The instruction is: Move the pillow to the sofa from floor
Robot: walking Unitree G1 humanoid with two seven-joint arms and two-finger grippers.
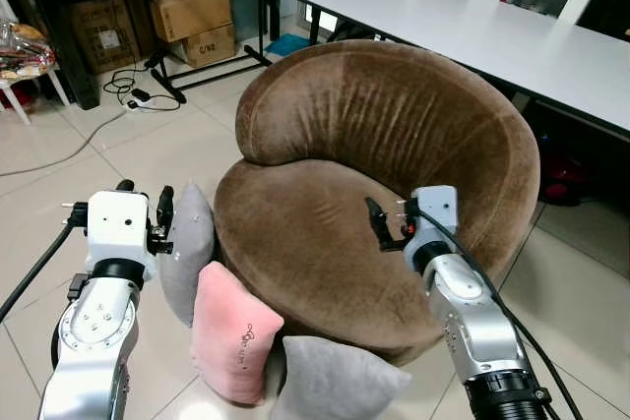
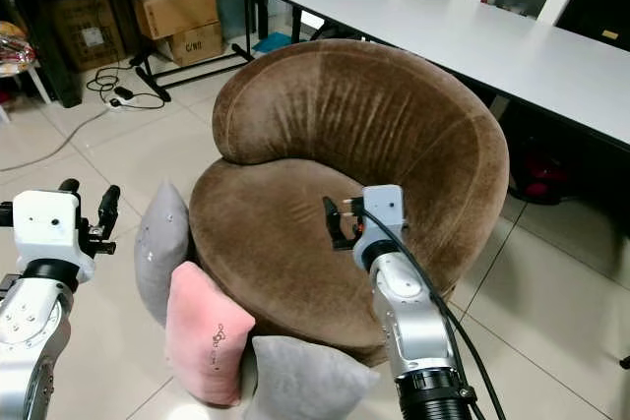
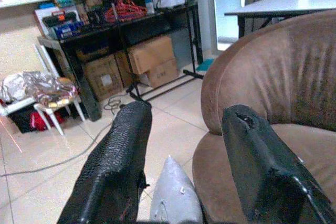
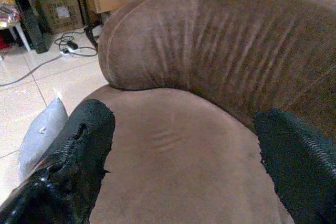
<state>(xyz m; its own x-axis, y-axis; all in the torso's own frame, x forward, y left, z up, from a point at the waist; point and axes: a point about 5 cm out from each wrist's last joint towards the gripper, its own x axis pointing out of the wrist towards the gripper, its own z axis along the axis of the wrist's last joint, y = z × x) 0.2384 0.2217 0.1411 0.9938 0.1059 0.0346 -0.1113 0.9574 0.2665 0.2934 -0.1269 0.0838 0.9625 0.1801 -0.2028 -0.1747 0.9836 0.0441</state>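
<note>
A round brown sofa chair [image 1: 384, 174] stands ahead of me. Three pillows lean against its front on the floor: a grey one [image 1: 189, 248] at the left, a pink one [image 1: 232, 331] in the middle, and another grey one [image 1: 335, 381] nearest me. My left gripper [image 1: 148, 211] is open, held well up in the air to the left of the left grey pillow [image 3: 173, 192], with nothing between its fingers [image 3: 118, 161]. Over the sofa seat [image 4: 178, 156], my right gripper [image 1: 379, 223] is open and holds nothing.
A long white table [image 1: 492, 31] stands behind the sofa at the right. Cardboard boxes [image 1: 192, 22] sit under a black rack at the back left, with cables [image 1: 128, 95] on the tiled floor. A small white table with clutter [image 1: 20, 56] is at the far left.
</note>
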